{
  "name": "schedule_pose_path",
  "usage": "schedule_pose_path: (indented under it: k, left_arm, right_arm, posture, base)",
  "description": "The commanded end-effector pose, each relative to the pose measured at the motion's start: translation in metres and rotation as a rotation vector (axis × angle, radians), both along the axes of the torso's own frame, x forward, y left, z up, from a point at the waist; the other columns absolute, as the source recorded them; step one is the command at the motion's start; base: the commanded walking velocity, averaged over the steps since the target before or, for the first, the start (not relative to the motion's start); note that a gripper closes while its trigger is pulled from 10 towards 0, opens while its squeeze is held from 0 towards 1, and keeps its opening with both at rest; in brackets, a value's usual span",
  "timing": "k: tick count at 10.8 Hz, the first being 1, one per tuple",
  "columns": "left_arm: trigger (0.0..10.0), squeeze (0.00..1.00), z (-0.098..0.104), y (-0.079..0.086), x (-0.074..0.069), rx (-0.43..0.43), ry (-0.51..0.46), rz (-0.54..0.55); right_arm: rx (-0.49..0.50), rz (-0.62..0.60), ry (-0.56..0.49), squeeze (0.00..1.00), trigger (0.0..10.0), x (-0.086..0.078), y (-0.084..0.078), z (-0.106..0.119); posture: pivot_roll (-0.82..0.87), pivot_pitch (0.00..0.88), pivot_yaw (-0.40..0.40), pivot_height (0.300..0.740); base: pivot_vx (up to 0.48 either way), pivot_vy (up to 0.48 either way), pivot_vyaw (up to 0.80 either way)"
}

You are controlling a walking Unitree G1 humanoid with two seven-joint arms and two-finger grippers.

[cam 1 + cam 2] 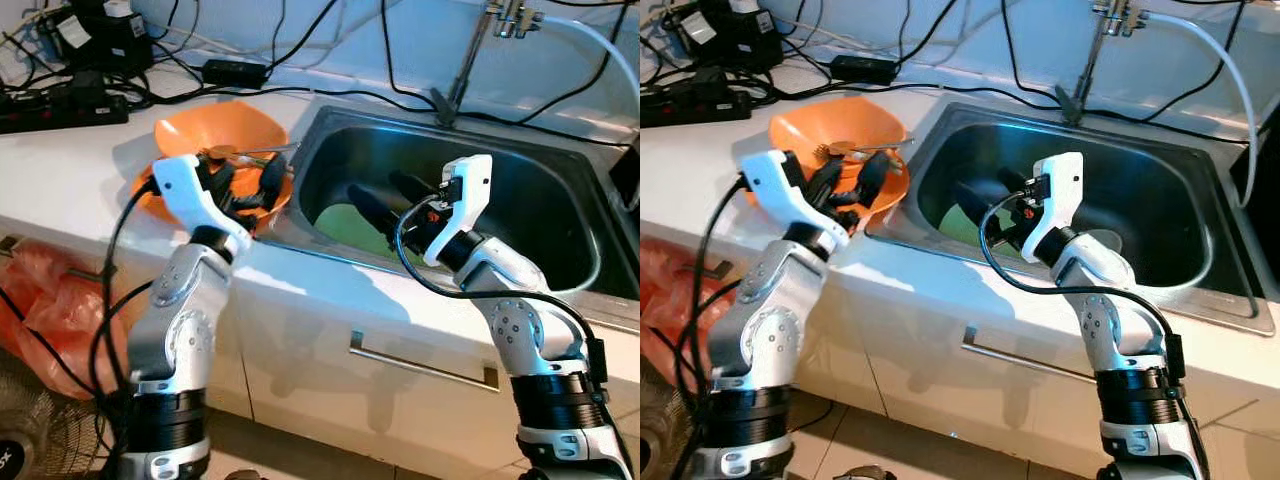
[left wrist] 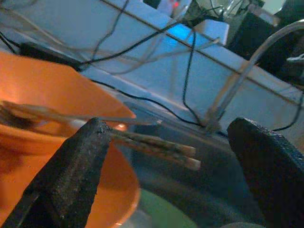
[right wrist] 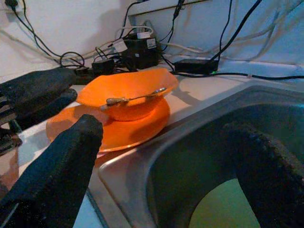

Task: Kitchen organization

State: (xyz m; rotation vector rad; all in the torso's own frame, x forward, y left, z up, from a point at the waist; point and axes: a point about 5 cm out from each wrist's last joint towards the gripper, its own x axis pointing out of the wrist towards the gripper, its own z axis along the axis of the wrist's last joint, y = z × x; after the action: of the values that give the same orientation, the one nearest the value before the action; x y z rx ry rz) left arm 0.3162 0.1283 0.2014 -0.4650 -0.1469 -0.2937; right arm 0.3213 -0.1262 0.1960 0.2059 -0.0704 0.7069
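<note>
The orange bowl (image 1: 222,135) sits on an orange plate (image 3: 118,130) on the counter (image 1: 80,170) beside the sink (image 1: 540,200), a spoon (image 3: 135,97) across its rim. The left gripper (image 1: 250,185) hovers at the bowl's sink-side edge, fingers released; the right gripper (image 1: 385,200) hangs over the sink above a green item (image 1: 350,225), fingers also spread.

You see the left gripper (image 1: 250,190) with fingers spread over the near rim of an orange bowl (image 1: 215,130) on the white counter (image 1: 60,170), cutlery (image 1: 240,153) lying across the bowl. The right gripper (image 1: 385,200) reaches open-fingered over the steel sink (image 1: 560,200), above something green (image 1: 350,222) on its bottom. Black cables (image 1: 240,72) trail along the wall
</note>
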Motion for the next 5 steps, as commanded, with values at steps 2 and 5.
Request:
schedule_pose_path:
  k: [2, 5]
  left_arm:
    - [10.0, 0.00, -0.0005, -0.0083, 0.0035, -0.100, 0.041, -0.047]
    - [10.0, 0.00, -0.0080, -0.0159, 0.0051, -0.296, 0.136, -0.104]
  right_arm:
    - [-0.004, 0.004, -0.004, 0.00, 10.0, -0.0021, -0.0027, 0.0029]
    - [-0.006, 0.007, -0.005, 0.00, 10.0, -0.0016, -0.0026, 0.0031]
  posture:
    - [0.11, 0.044, -0.047, 0.740]
    - [0.10, 0.042, -0.046, 0.740]
  base:
    - [0.000, 0.000, 0.00]
    - [0.000, 0.000, 0.00]
